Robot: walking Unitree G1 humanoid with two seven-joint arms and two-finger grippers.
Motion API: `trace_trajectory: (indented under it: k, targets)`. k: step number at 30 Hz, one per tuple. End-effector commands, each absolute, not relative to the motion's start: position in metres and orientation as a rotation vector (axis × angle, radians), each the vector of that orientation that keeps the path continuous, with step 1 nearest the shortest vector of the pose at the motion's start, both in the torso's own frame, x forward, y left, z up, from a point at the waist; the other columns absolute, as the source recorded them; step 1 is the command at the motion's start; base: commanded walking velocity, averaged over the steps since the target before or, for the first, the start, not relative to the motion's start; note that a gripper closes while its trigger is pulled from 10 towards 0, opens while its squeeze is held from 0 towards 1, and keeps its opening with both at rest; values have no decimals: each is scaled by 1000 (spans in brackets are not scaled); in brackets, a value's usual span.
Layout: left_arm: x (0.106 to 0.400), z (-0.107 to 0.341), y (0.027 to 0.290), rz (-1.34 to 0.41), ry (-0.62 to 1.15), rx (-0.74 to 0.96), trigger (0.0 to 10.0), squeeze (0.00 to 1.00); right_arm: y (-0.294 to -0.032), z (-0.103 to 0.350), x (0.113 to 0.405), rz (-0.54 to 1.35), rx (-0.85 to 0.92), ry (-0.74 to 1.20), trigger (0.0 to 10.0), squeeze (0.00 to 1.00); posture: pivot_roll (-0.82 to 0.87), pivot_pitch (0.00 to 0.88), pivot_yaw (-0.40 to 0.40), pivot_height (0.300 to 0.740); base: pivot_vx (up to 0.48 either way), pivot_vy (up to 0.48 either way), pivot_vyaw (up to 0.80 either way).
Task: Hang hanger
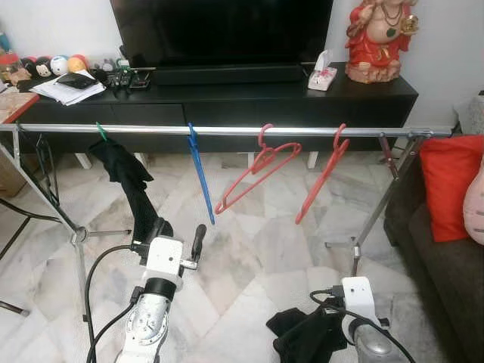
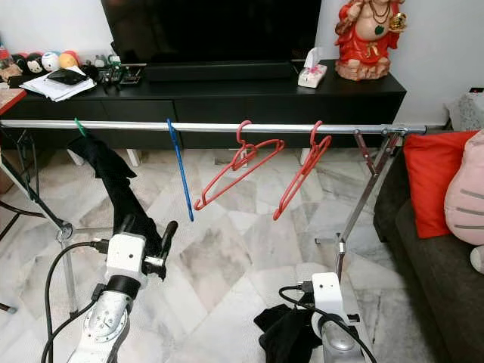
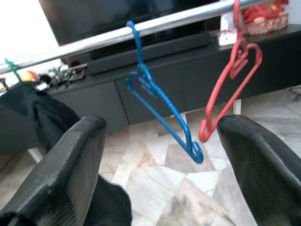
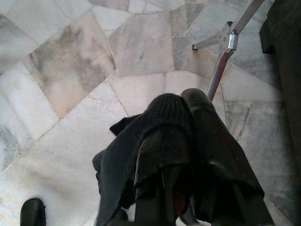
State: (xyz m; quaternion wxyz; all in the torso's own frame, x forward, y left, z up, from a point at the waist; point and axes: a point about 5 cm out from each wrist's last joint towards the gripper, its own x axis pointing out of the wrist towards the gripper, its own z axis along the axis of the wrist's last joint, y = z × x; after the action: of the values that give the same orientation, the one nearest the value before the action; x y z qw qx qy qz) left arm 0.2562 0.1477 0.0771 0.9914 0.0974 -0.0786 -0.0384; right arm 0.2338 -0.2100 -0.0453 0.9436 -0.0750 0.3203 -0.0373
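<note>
The metal rail [image 1: 227,131] of a clothes rack serves as landmark. From it hang, going from the robot's left to its right, a green hanger [image 1: 101,132] draped with a dark garment [image 1: 128,178], a blue hanger [image 1: 201,178], and two red hangers [image 1: 257,170] [image 1: 324,175]. Most of the green hanger is hidden under the garment; only its hook shows on the rail.

Below the rail and in front of it, the left gripper [image 1: 175,238] is raised with its jaws spread wide and nothing between them. In the left wrist view the blue hanger [image 3: 162,110] hangs beyond the gap between the two fingers [image 3: 61,174], well apart from them, with the nearer red hanger [image 3: 230,89] just beside it.

Lower, under the rail's right end, the right gripper [image 4: 188,141] is clenched on a bundle of black cloth [image 4: 141,141]. The cloth covers only the tip of the left finger, but whether a hanger sits inside the bundle cannot be told. The right arm is cut off by the bottom edge of the eye views.

Behind the rail stands a black TV worktop [image 1: 227,94] with a dark television [image 1: 219,30], a red figurine [image 1: 378,38], a tissue box [image 1: 323,73] and papers [image 1: 64,89]. No writing is legible anywhere. A red cushion [image 1: 451,181] lies on a sofa [image 1: 446,265] past the rail's right end.
</note>
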Motion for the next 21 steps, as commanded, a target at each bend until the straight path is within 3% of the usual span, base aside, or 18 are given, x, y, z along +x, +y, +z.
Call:
trace_trajectory:
  k: [1, 21]
  targets:
    - [255, 81, 151, -58, -149, 192, 10000, 0, -209, -42, 238, -91, -131, 630, 10000, 0, -115, 0, 37, 740, 0, 0, 0]
    - [258, 90, 151, -73, -120, 187, 10000, 0, -202, -45, 236, -86, -125, 636, 10000, 0, -109, 0, 45, 740, 0, 0, 0]
